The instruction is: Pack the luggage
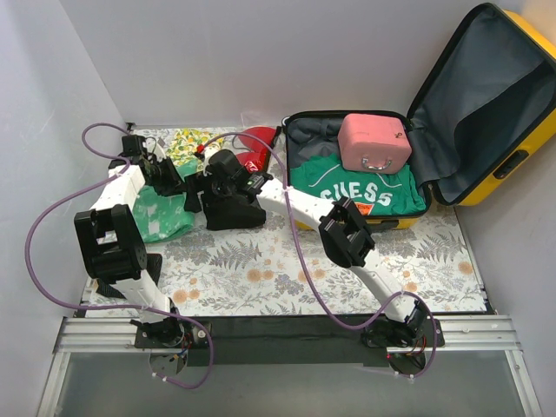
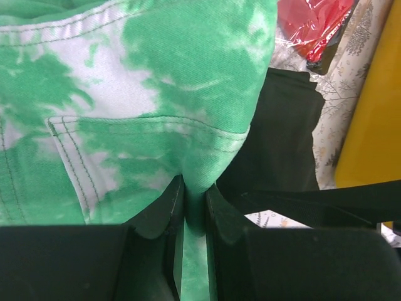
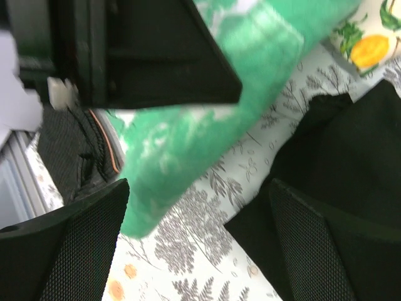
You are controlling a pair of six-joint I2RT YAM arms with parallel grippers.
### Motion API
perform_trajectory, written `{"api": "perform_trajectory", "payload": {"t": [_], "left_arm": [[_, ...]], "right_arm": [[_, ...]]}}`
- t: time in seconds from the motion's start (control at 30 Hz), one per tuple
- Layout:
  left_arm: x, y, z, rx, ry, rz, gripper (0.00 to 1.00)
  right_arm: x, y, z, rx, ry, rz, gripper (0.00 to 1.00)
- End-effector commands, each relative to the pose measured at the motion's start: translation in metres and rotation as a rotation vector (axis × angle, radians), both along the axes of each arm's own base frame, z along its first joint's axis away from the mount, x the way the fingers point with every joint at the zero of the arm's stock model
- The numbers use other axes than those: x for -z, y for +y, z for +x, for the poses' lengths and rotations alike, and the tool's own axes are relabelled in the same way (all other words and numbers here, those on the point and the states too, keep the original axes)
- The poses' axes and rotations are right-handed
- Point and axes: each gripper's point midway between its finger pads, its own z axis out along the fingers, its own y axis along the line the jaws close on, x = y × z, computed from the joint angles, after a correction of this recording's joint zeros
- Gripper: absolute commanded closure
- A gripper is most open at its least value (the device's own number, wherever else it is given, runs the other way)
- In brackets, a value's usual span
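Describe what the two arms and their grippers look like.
The left arm and right arm have white links joined by blocky black housings, with a purple cable looping along each from the base. The grippers are black: the left gripper has smooth wedge-shaped fingers, the right gripper broad fingers with a fine mesh texture.

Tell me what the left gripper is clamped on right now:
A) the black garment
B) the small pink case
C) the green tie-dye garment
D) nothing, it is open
C: in the left wrist view the left gripper has its fingers pinched shut on a fold of the green tie-dye garment, with the black garment lying apart beside it.
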Motion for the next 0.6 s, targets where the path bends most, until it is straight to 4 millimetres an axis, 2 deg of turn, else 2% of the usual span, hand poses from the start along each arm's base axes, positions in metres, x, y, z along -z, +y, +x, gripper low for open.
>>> {"api": "perform_trajectory", "payload": {"t": [0.0, 0.1, 0.23, 0.33, 0.4, 0.43, 0.47, 0.5, 0.53, 0.57], "left_arm": [[-0.034, -0.018, 0.003, 0.0, -0.079, -0.107, 1.0], [-0.038, -0.022, 0.006, -0.002, -0.089, -0.146, 1.0], [-0.049, -0.027, 0.011, -0.003, -0.118, -0.176, 1.0], [-0.056, -0.03, 0.014, 0.005, -0.139, -0.197, 1.0], [-0.058, -0.033, 0.012, 0.019, -0.135, -0.216, 1.0], [-0.06, -0.034, 0.011, 0.024, -0.135, -0.228, 0.95], [-0.062, -0.032, 0.01, 0.016, -0.141, -0.225, 0.87], [-0.061, -0.028, 0.009, 0.004, -0.15, -0.227, 0.69], [-0.074, -0.026, 0.006, -0.009, -0.18, -0.245, 0.61], [-0.075, -0.012, 0.005, -0.046, -0.203, -0.252, 0.53]], "right_arm": [[-0.031, 0.021, 0.011, 0.025, -0.009, 0.129, 0.01], [-0.027, 0.03, 0.008, 0.009, 0.007, 0.154, 0.02], [-0.012, 0.031, 0.007, 0.011, 0.008, 0.13, 0.02], [-0.005, 0.029, 0.01, 0.026, -0.004, 0.113, 0.06], [-0.008, 0.03, 0.013, 0.032, -0.018, 0.117, 0.22], [-0.01, 0.028, 0.017, 0.039, -0.025, 0.118, 0.31], [-0.011, 0.029, 0.017, 0.042, -0.029, 0.121, 0.47], [-0.014, 0.029, 0.019, 0.045, -0.032, 0.124, 0.54], [-0.019, 0.028, 0.02, 0.05, -0.044, 0.129, 0.63], [-0.021, 0.027, 0.021, 0.048, -0.058, 0.125, 0.81]]}}
